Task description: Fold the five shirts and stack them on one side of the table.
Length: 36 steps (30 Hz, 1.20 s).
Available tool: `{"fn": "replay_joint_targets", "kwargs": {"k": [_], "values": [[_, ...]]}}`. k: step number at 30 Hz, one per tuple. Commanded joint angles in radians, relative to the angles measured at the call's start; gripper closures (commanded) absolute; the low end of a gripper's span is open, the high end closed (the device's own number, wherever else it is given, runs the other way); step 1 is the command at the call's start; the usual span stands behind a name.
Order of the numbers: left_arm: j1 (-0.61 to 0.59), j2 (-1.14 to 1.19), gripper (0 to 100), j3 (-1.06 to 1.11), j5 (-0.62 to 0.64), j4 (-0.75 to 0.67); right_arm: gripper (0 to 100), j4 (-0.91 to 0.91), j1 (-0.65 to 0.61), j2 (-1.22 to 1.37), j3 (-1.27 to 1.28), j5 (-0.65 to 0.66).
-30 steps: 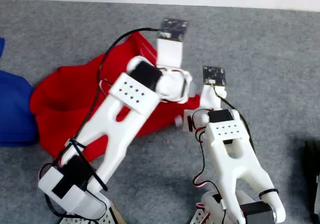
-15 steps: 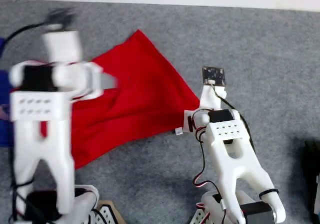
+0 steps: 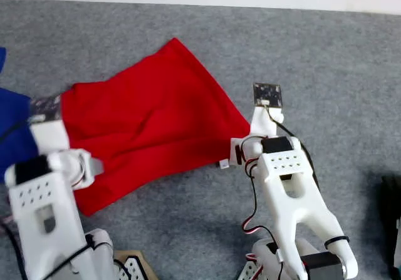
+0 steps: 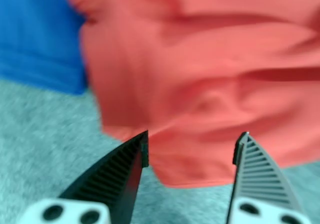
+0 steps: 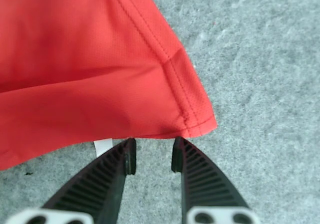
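Left claw (image 4: 192, 151): jaws spread wide with nothing between them, hanging over one edge of the red shirt (image 3: 150, 126), near where that edge meets the blue shirt (image 4: 35, 33). Right claw (image 5: 154, 156): jaws parted by only a narrow gap, the grey bench (image 3: 332, 61) showing through it. It grips nothing. Its tips sit right at the hemmed corner of the red shirt; contact with the hem cannot be told. A small white tag (image 5: 103, 146) peeks from under the hem beside one finger. The red shirt lies spread on the bench left of centre, roughly wedge-shaped, with one point toward the far side and one corner at the right arm's wrist. It has soft creases across the cloth and a stitched hem along the edge. The blue shirt lies at the bench's left edge against the red one, partly behind the left arm (image 3: 44, 192).
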Motion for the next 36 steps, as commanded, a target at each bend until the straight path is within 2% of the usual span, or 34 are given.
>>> {"fn": "replay_joint_targets", "kwargs": {"k": [1, 10, 15, 20, 31, 36], "values": [[-0.13, -0.104, 71, 0.133, -0.069, -0.083, 86.8, 0.002, 0.01, -0.025, -0.015, 0.017], [-0.179, -0.019, 72, 0.222, -0.094, -0.219, 86.8, 0.002, 0.01, -0.025, -0.012, 0.017], [-0.217, 0.111, 72, 0.222, -0.092, -0.354, 86.8, 0.002, 0.01, -0.025, -0.012, 0.018], [-0.206, 0.274, 72, 0.182, -0.091, -0.456, 86.8, 0.002, 0.01, -0.025, -0.012, 0.018], [-0.039, 0.519, 72, -0.125, 0.247, -0.457, 86.8, -0.039, 0.01, -0.024, -0.008, 0.017], [-0.01, 0.585, 72, -0.193, 0.324, -0.459, 86.8, -0.041, 0.01, -0.024, -0.008, 0.017]]}}
